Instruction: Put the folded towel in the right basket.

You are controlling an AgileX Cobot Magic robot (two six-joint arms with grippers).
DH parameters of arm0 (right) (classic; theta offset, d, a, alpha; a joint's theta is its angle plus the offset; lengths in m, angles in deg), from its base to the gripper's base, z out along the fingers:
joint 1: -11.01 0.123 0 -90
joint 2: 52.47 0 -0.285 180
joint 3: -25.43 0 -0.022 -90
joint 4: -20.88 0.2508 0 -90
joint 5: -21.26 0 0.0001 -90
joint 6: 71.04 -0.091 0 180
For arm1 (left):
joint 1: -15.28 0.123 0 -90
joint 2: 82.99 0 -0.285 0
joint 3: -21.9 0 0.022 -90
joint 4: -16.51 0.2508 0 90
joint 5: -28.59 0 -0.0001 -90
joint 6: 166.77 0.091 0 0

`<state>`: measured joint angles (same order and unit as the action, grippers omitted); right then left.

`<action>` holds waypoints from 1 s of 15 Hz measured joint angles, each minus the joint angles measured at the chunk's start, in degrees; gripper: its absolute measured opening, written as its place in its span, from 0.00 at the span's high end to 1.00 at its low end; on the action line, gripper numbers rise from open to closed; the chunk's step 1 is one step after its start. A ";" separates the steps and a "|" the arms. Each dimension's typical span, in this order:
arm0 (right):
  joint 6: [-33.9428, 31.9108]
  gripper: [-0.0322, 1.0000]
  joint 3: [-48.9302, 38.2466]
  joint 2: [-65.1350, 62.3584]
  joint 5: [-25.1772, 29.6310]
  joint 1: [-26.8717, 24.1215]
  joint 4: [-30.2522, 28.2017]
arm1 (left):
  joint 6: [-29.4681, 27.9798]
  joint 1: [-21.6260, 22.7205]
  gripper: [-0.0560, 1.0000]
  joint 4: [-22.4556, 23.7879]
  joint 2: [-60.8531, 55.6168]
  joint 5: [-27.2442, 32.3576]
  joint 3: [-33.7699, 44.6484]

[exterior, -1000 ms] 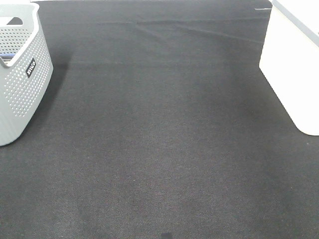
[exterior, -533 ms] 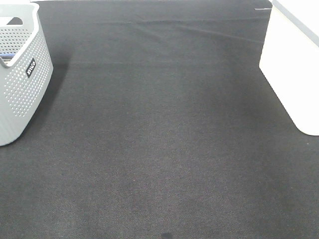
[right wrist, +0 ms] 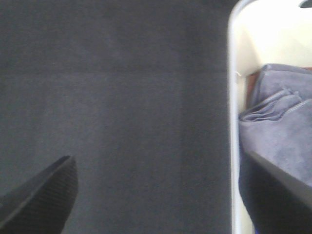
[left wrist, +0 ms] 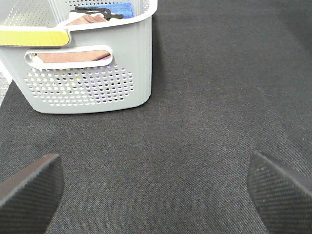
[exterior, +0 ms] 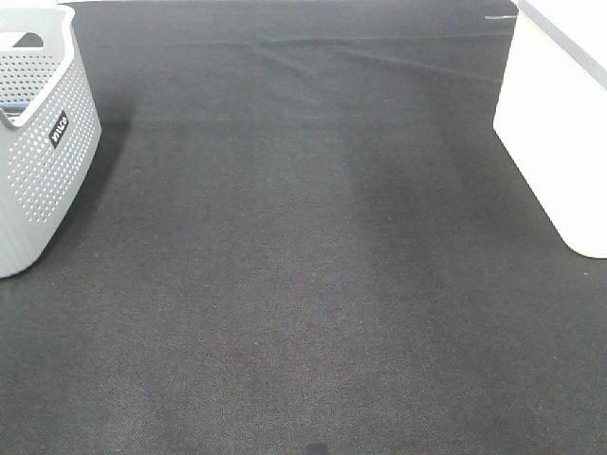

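A grey-purple folded towel (right wrist: 280,122) lies inside the white right basket (right wrist: 233,97), with a strip of brown cloth behind it. In the exterior high view that basket (exterior: 560,123) stands at the right edge, and its inside does not show there. My right gripper (right wrist: 156,202) is open and empty. One fingertip is over the black cloth and the other over the basket's inside, above the towel. My left gripper (left wrist: 156,195) is open and empty above the black cloth, facing the grey basket (left wrist: 92,68). Neither arm shows in the exterior high view.
The grey perforated basket (exterior: 38,142) stands at the left edge and holds brownish and blue folded cloths (left wrist: 87,19). A black cloth (exterior: 303,265) covers the table, with a few creases near the far edge.
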<state>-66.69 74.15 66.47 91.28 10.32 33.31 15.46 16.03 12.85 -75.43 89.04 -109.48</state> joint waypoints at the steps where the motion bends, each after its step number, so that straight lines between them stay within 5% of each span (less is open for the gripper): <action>1: -0.74 0.16 -1.49 -1.55 0.00 1.66 -1.43 | 0.00 0.00 0.03 0.00 0.00 0.00 0.00; 8: -1.09 0.16 -28.88 -17.53 -0.17 3.90 -3.50 | 0.00 0.00 0.03 0.00 0.00 0.00 0.00; 9: -1.09 0.16 -39.71 -24.06 -0.17 3.90 -4.18 | 0.00 0.00 0.03 0.00 0.00 0.00 0.00; 11: -1.09 0.16 -44.69 -26.99 -0.17 3.90 -4.35 | 0.00 0.00 0.03 0.00 0.00 0.00 0.00; 12: -1.09 0.16 -55.41 -33.58 -0.17 3.90 -4.58 | 0.00 0.00 0.03 0.00 0.00 0.00 0.00; 15: -1.09 0.16 -69.16 -43.95 -0.23 3.90 -5.04 | 0.00 0.00 0.03 0.00 0.00 0.00 0.00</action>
<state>-67.78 4.99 22.52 91.05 14.22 28.27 15.46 16.03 12.85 -75.43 89.04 -109.48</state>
